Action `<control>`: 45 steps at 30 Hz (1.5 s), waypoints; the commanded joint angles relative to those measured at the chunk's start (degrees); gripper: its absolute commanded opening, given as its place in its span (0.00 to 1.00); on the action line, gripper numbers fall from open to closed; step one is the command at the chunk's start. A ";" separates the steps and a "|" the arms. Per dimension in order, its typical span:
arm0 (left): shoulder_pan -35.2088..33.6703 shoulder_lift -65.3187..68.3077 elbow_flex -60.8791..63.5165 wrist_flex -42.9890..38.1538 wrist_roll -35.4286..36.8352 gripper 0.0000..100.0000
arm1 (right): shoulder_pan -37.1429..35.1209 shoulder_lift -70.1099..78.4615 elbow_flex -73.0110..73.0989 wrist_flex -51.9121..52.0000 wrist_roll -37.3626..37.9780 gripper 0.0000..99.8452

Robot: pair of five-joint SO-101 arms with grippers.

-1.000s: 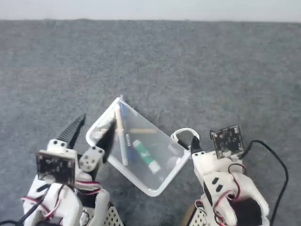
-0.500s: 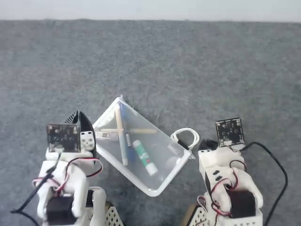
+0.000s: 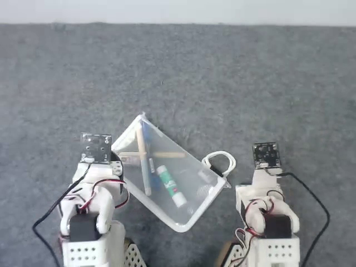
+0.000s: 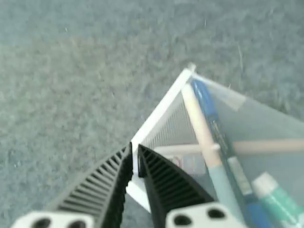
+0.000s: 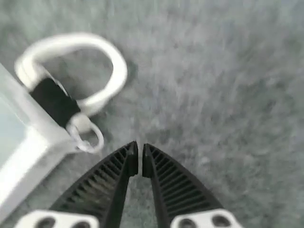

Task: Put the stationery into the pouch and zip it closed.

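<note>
A clear pouch (image 3: 186,172) lies slantwise at the table's middle front. Inside it I see a blue pen (image 4: 209,114), a beige pen (image 4: 197,124), a crosswise wooden stick (image 3: 161,154) and a green-labelled glue stick (image 3: 171,187). A white loop strap (image 3: 220,162) on a black tab (image 5: 54,102) sits at the pouch's right corner. My left gripper (image 4: 134,153) is shut, its tips over the pouch's white left edge (image 4: 156,114). Beside the small ring (image 5: 88,137), my right gripper (image 5: 139,153) is shut over bare carpet, holding nothing.
Grey carpet (image 3: 233,78) covers the table, with wide free room behind the pouch. Both arms sit folded at the front edge, the left arm (image 3: 95,149) and the right arm (image 3: 266,156) flanking the pouch.
Both arms pulled back toward the front edge. The left gripper, open at the pouch's left end a second ago, has shut. The right gripper drew away from the strap.
</note>
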 commanded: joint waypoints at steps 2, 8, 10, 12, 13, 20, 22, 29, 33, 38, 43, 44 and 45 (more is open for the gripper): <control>0.00 -0.35 1.98 -1.76 -0.70 0.01 | 0.66 -0.75 1.49 -1.36 0.53 0.01; -0.35 -0.35 8.84 -4.31 -0.70 0.01 | 0.57 -0.75 1.58 -1.36 0.53 0.01; -0.35 -0.26 9.01 -5.36 -0.70 0.01 | 0.57 -0.75 1.58 -1.36 0.53 0.01; -0.35 -0.26 9.01 -5.36 -0.70 0.01 | 0.57 -0.75 1.58 -1.36 0.53 0.01; -0.35 -0.26 9.01 -5.36 -0.70 0.01 | 0.57 -0.75 1.58 -1.36 0.53 0.01; -0.35 -0.18 9.01 -5.27 -0.53 0.01 | 0.57 -0.75 1.58 -1.36 0.53 0.01; -0.35 -0.18 9.01 -5.27 -0.44 0.01 | 0.57 -0.75 1.58 -1.36 0.53 0.01; 0.00 -0.18 9.01 -5.27 -0.44 0.01 | 0.57 -0.75 1.58 -1.36 0.53 0.01; -0.18 -0.09 9.01 -5.27 -0.44 0.01 | 0.57 -0.75 1.58 -1.36 0.53 0.01; -0.18 -0.09 9.01 -5.19 -0.44 0.01 | 0.57 -0.75 1.58 -1.36 0.53 0.01; -0.18 -0.09 9.01 -5.19 -0.44 0.01 | 0.57 -0.75 1.58 -1.36 0.53 0.01; -0.18 -0.09 9.01 -5.19 -0.44 0.01 | 0.57 -0.75 1.58 -1.36 0.53 0.01; -0.18 -0.09 9.01 -5.19 -0.44 0.01 | 0.57 -0.75 1.58 -1.36 0.53 0.01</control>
